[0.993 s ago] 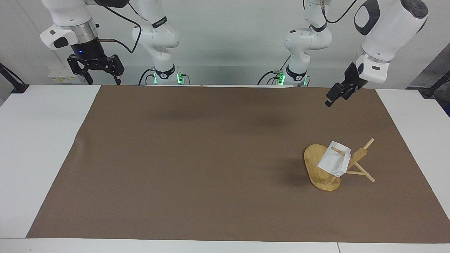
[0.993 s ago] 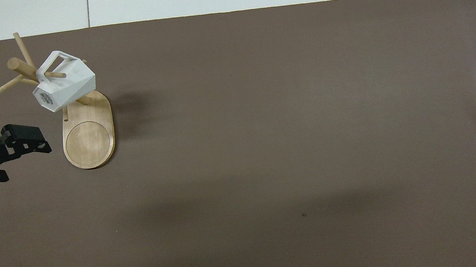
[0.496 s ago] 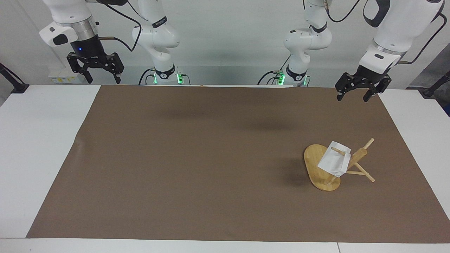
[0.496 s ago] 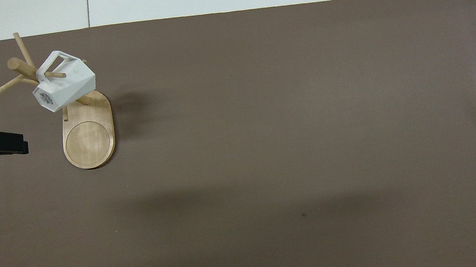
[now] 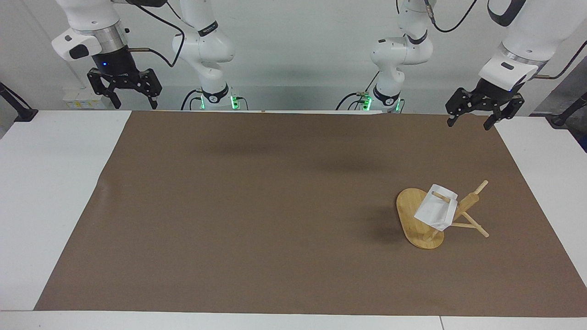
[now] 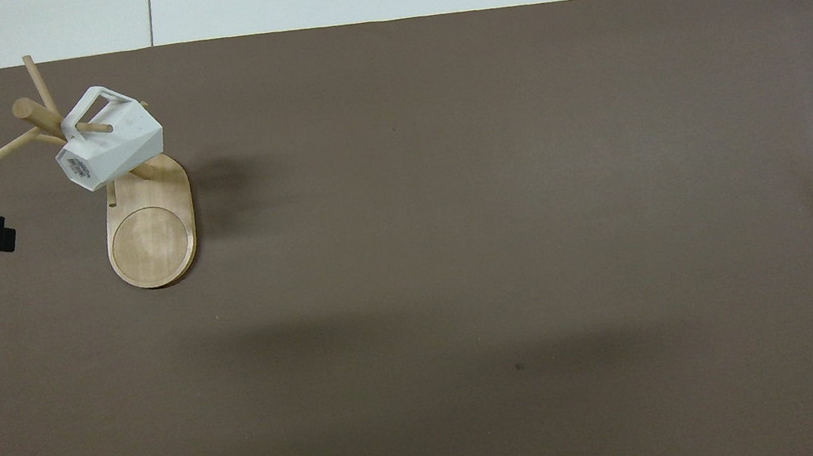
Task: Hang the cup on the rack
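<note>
A small white faceted cup with flat angular sides and a blocky pierced handle is seen hung on a light bamboo rack. A thin dowel peg is passed through the hole in the handle, and the cup is tilted so that its narrow base is turned toward the left arm's end. The rack is made of a smooth oval base, a thick round post and slim pegs branching off; a shallow round ring is marked in the bare part of the base nearer to the robots. The rack is stood on a matte brown mat spread over a white table, toward the left arm's end.

The left gripper is held in the air over the mat's edge at the left arm's end of the table, well apart from the rack, its two black fingers spread apart with nothing between them. The right gripper is held in the air at the right arm's end, over the middle of the mat's edge, its fingers likewise spread apart on nothing.
</note>
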Action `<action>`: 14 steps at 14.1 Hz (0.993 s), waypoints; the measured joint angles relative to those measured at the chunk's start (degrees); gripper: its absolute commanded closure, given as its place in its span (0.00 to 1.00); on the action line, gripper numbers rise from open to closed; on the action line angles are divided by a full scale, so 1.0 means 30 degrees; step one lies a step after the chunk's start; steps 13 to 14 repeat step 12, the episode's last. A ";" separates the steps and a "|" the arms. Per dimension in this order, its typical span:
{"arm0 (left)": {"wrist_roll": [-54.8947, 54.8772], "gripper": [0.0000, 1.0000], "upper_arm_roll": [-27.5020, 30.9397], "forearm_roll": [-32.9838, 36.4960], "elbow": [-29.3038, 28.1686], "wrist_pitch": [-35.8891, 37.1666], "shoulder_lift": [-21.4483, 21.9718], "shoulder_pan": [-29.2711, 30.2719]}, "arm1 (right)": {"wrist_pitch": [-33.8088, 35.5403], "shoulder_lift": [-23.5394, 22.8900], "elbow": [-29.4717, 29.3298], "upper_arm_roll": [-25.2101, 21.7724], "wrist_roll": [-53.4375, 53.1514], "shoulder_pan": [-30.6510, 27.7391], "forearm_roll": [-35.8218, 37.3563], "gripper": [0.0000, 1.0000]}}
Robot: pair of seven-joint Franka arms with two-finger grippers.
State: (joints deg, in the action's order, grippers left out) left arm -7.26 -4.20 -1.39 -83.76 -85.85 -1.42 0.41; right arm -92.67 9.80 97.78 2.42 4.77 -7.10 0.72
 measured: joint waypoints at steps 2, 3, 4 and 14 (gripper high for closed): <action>-0.0689 0.00 0.0039 0.0000 -0.0407 0.0068 0.0233 0.0283 | 0.0000 0.0000 0.0000 0.0000 0.0000 0.0000 0.0000 0.00; -0.0948 0.00 0.0066 0.0000 -0.0663 0.0067 0.0366 0.0358 | 0.0000 0.0000 0.0001 0.0000 0.0000 0.0000 0.0000 0.00; -0.1205 0.00 0.0066 0.0000 -0.0910 0.0060 0.0482 0.0425 | 0.0000 0.0000 0.0004 0.0000 0.0000 0.0000 0.0000 0.00; -0.1786 0.00 0.0064 0.0000 -0.1367 -0.0440 0.0771 0.0474 | 0.0000 0.0001 0.0021 0.0013 0.0000 0.0001 0.0000 0.00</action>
